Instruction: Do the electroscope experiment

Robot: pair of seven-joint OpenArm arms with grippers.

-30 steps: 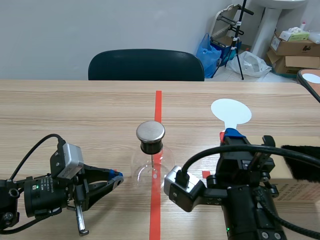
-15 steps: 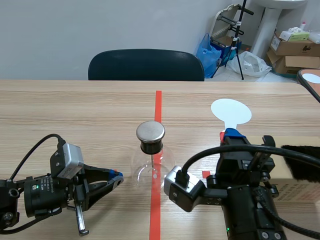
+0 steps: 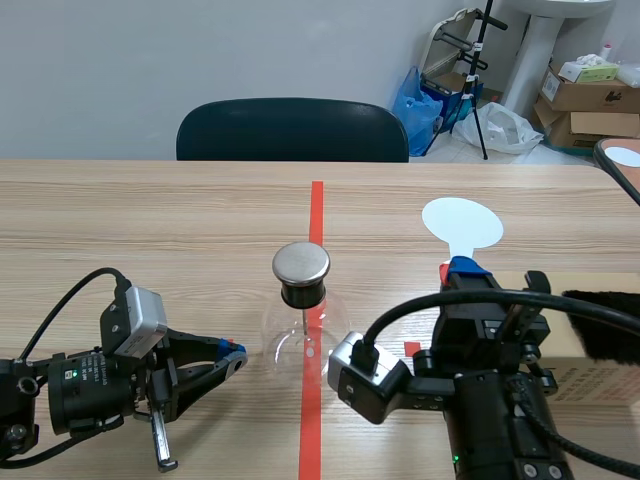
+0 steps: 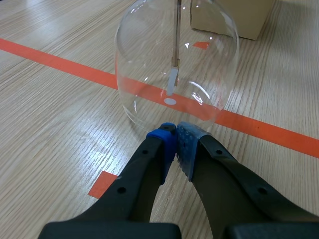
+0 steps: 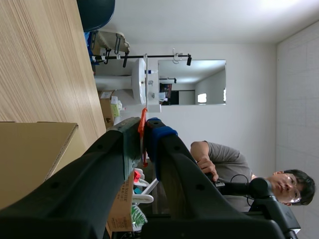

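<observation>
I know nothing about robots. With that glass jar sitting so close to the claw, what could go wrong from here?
1. The shut left gripper sits right at the foot of the glass flask. A small nudge forward might slide or tip it, and its metal cap makes it look top-heavy.
2. The right gripper pinches the white paddle only by a thin orange handle, so the paddle could twist or slip.
</observation>
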